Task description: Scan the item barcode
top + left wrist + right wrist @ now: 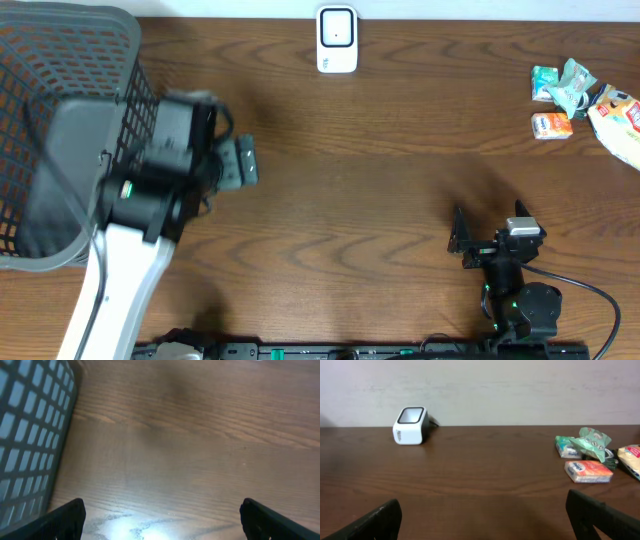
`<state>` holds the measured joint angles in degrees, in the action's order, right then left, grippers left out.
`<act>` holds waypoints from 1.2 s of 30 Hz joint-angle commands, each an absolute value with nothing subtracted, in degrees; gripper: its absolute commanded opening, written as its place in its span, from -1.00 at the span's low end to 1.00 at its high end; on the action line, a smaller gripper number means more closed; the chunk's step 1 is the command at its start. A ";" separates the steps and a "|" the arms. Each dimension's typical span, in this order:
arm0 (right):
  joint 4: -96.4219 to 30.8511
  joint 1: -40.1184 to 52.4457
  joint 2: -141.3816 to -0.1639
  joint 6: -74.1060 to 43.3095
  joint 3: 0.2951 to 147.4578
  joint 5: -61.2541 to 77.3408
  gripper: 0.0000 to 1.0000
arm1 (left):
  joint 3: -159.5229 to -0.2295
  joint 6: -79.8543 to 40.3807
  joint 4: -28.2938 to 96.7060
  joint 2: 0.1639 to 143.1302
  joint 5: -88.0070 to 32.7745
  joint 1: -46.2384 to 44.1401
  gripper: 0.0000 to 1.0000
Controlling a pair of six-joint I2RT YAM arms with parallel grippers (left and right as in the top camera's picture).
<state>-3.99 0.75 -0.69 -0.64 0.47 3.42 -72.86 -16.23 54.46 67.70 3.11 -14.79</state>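
Brown wood table [400, 170], not much on it. White scanner [337, 40] parked at the back edge, roughly mid-table, upright, close to the wall. Grey mesh basket [70, 60] over at the far left, filling that whole corner.

Items to scan all bunched at the back right corner, well apart from the scanner: green pack [544, 82] right beside a crumpled green wrapper [575, 88], orange pack [551, 125] just in front of those, and a yellow-and-white bag [620, 122] at the very edge, partly cut off by the frame. None of them picked up, none near either arm.

Left gripper [243, 162] just beside the basket's right wall, over bare wood, fingers spread wide, nothing between them. Same story from the left wrist: basket mesh on the left, plain wood grain below, dark fingertips [65, 520] way out at the bottom corners.

Right gripper [462, 240] down at the front right, tucked close to its base, also spread wide and empty. From the right wrist: flat look across the table toward the wall, scanner off to the left, packs off to the right, fingertips far apart at the bottom corners.

Barcodes too small to make out anywhere.
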 commanded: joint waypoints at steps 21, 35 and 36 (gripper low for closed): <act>-4.10 -0.34 -0.38 -1.21 0.36 3.55 0.98 | -28.84 -12.51 35.92 14.98 3.44 -14.87 0.95; -4.10 -0.34 -0.38 -1.21 0.36 3.55 0.98 | -15.16 -12.47 20.12 6.44 2.96 -14.81 0.96; -4.10 -0.34 -0.38 -1.21 0.36 3.55 0.99 | -13.91 -12.45 18.02 5.89 2.96 -14.81 0.95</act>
<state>-3.97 0.75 -0.69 -0.64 0.47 3.42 -16.47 -13.37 21.21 7.73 3.11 -14.79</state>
